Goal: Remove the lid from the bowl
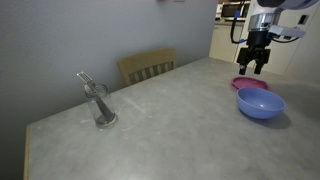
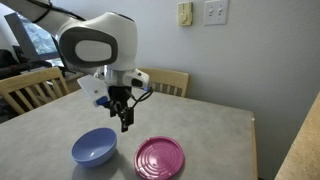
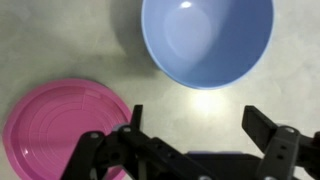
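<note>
The claw [image 3: 192, 122] hangs wide open, empty (nothing between its jaws). The lid [image 3: 58, 128] lies flat on the table [image 3: 60, 40] at its nine o'clock, the uncovered bowl [image 3: 205, 40] at twelve. Removal looks done; next, probably just a retreat upward.

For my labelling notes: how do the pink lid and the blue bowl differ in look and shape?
The lid is magenta-pink; the bowl is light blue. The lid is a flat disc with faint rings; the bowl is deep and smooth inside. Both are round, about equally wide, and sit apart, side by side, on the table.
</note>
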